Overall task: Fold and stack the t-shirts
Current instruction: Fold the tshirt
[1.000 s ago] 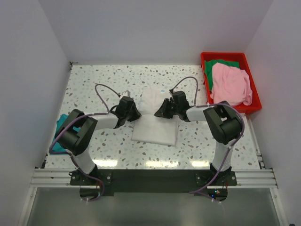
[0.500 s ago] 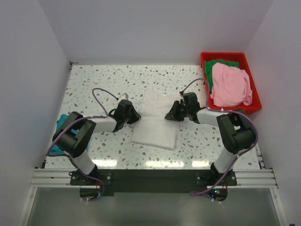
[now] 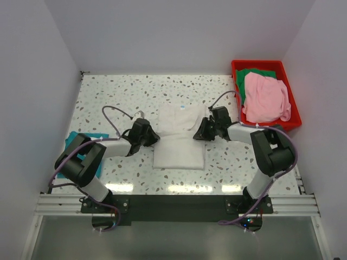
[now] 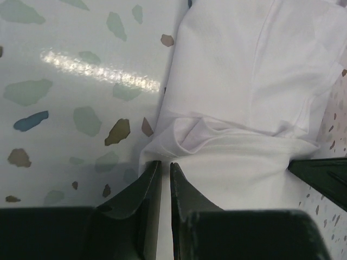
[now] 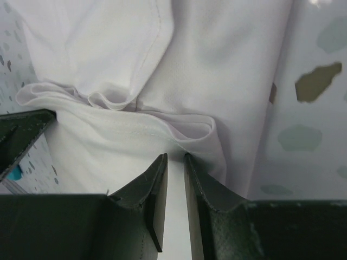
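The off-white t-shirt (image 3: 179,149) lies partly folded in the middle of the table, its small neck label at the far end. My left gripper (image 3: 153,136) is shut on the shirt's left edge, and my right gripper (image 3: 198,131) is slightly open at its right edge. In the left wrist view the gripper (image 4: 166,163) pinches a bunched fold of the white cloth (image 4: 244,81). In the right wrist view the gripper (image 5: 175,156) is slightly open over a hemmed fold of it (image 5: 217,65). The teal t-shirt (image 3: 73,140) lies at the left table edge, partly hidden by my left arm.
A red plastic bin (image 3: 259,63) at the back right holds the pink t-shirt (image 3: 264,97) on top of the green one (image 3: 250,73). White walls close in the speckled table (image 3: 119,97) on three sides.
Both grippers have moved apart and slightly toward the near edge with the shirt's edges. The white shirt now lies wider and flatter between them.
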